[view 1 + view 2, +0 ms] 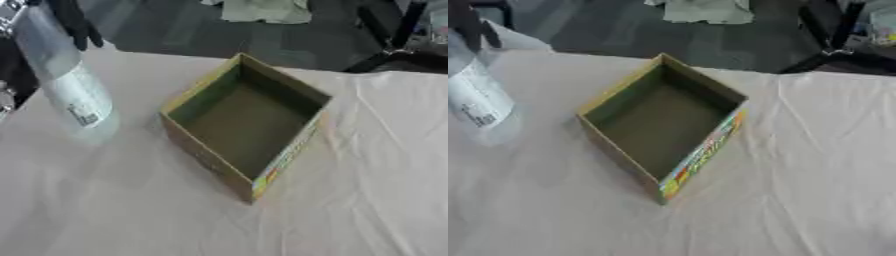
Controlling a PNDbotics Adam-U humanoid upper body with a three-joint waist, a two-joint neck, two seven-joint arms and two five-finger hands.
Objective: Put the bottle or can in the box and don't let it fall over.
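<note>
A clear plastic bottle (70,85) with a white label stands at the table's left, leaning with its top toward the upper left corner. The black fingers of my left hand (77,24) curl round its upper part; the rest of the hand is cut off by the view's edge. I cannot tell whether the bottle's base touches the cloth. An open cardboard box (241,125) with an olive inside and a colourful printed side sits in the middle, turned corner-on, to the right of the bottle and apart from it. Nothing lies in the box. My right hand does not show.
A creased white cloth (367,165) covers the table. The far table edge runs across the top, with dark floor beyond. Black frame legs (385,35) stand at the upper right, and a pale green cloth (262,10) lies at the top.
</note>
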